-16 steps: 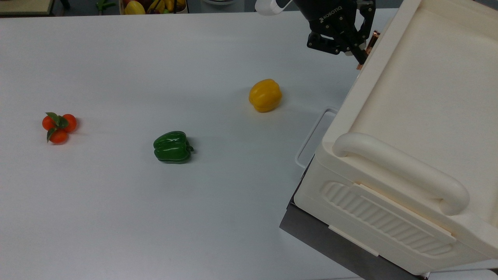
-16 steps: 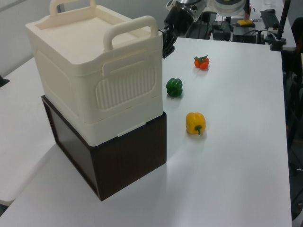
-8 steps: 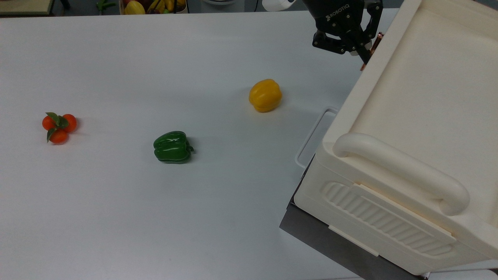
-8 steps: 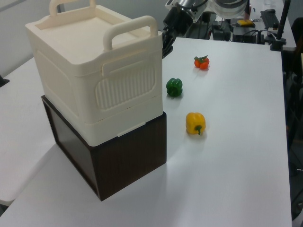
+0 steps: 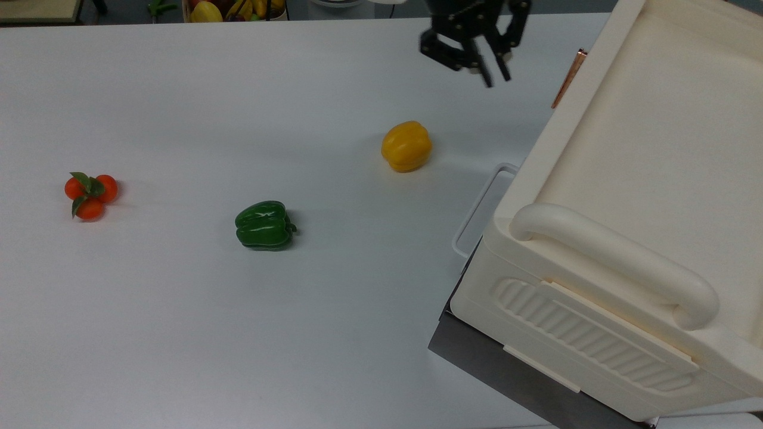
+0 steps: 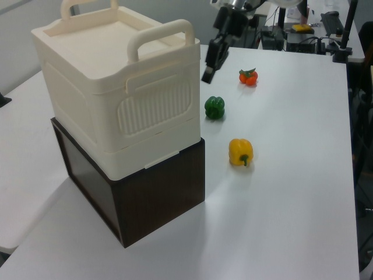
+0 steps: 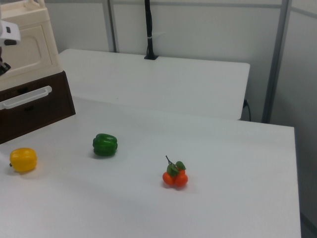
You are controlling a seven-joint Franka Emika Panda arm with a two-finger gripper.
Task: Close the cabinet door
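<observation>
One gripper (image 5: 496,76) above the counter (image 5: 179,333), near the top view's upper edge, apart from the cabinet (image 5: 644,149). Fingers (image 5: 486,74) slightly spread, pinching nothing, pointing down at the counter. Door (image 7: 24,49) flat against the cabinet front in the right view, recessed inset facing the counter. Copper handle (image 5: 569,77) against the cabinet's edge in the top view, to the right of the gripper and not touched by it. Cabinet seated on a dark base (image 6: 151,198) at the left view's left. Yellow pepper (image 5: 406,146) below the gripper in the top view, near the cabinet. Green pepper (image 5: 264,224) further toward the top view's left. Orange-red fruit cluster (image 5: 90,193) with green leaves well apart, at the top view's far left.
</observation>
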